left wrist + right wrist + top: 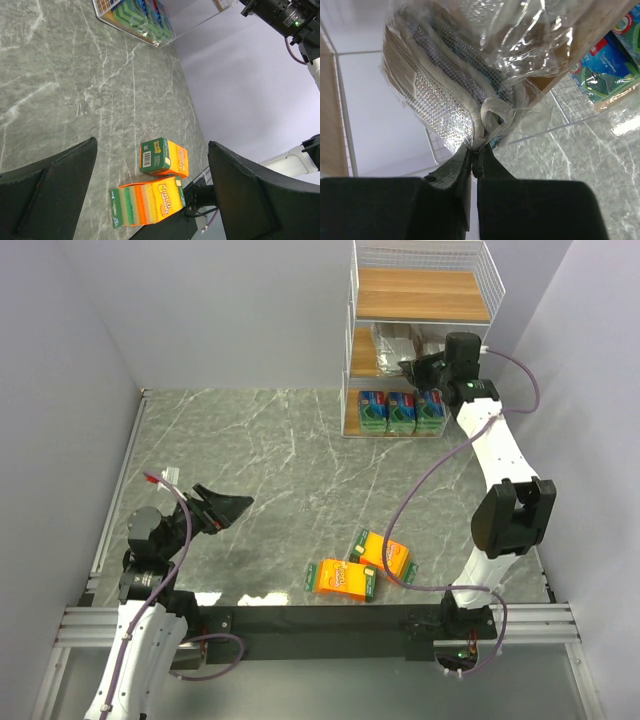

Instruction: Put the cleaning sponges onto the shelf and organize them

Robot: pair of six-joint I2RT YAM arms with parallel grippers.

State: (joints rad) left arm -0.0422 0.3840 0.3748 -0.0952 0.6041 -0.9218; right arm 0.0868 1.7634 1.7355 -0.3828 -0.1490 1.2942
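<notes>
Top external view, starting at the left: the left gripper (222, 508) hangs over the tabletop (280, 445), its dark wedge-shaped fingers spread apart with nothing between them. The tabletop is a glossy grey-green slab veined in white like marble.

Near the front edge, toward the middle, lie two boxy orange packs (345, 580) (385, 555) with yellow-green edges, just beside each other. From above they read as plain orange blocks. The left wrist view shows more: one orange pack (147, 202) has a striped end of green, yellow and orange layers, and the other (162, 157) has a green end panel with a barcode.

At the far right corner stands the shelf (420, 295), white wire mesh around light wooden boards. Three blue-and-green packs (402, 410) stand in a row on its bottom tier.

The right gripper (408, 368) reaches in at the middle tier, where the arm hides its grip from above. The right wrist view shows the right gripper pinched tight on the gathered neck of crinkly clear wrap around a silvery grey pack (435, 85). That pack is glittering mesh with pale ribbed bands. It sits at the middle board's edge, and I cannot tell whether it rests on it.
</notes>
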